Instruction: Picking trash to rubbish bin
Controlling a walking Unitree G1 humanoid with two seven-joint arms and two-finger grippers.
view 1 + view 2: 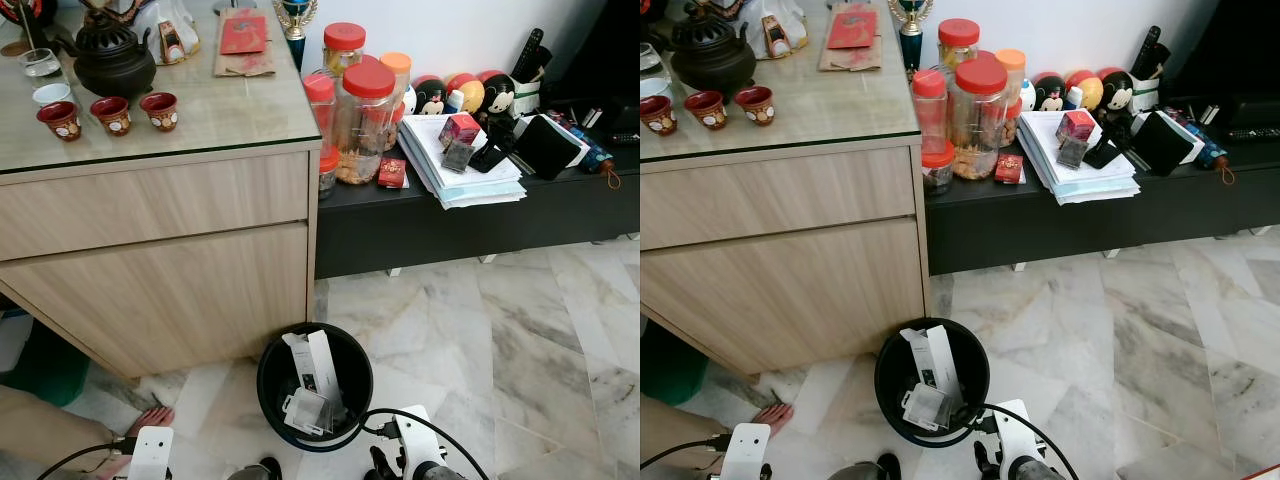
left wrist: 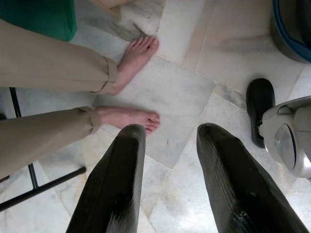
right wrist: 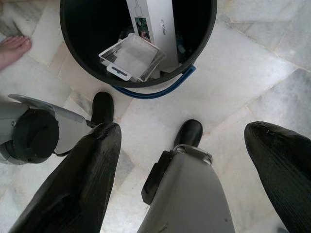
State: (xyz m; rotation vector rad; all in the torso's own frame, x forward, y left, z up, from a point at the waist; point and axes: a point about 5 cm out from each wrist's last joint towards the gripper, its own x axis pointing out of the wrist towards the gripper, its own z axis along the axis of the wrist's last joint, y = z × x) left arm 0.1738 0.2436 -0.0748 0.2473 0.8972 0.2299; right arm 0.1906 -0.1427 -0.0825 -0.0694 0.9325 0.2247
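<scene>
Trash point(image 1: 312, 385) inside black bin point(image 1: 272, 375).

A pale marble floor point(image 1: 520, 340), a wooden cabinet point(image 1: 160, 270) with a glass top, and a low black shelf point(image 1: 480, 225) against a white wall point(image 1: 450, 35).

Rubbish bin point(image 1: 272, 385), lower centre: black plastic, matt wall, blue rim band. Inside it, white printed cardboard box point(image 1: 318, 365) and clear glossy plastic packaging point(image 3: 131, 60). Floor point(image 1: 520, 350): polished veined marble tiles, smooth, reflective. Cabinet point(image 1: 160, 250), left: pale wood-grain laminate under a glossy glass top. Jars point(image 1: 365, 120), upper centre: clear plastic, red lids. Left gripper point(image 2: 170, 179) and right gripper point(image 3: 184, 174) fingers: black, ribbed, slightly shiny. Person's trousers point(image 2: 48, 68): tan cloth.
</scene>
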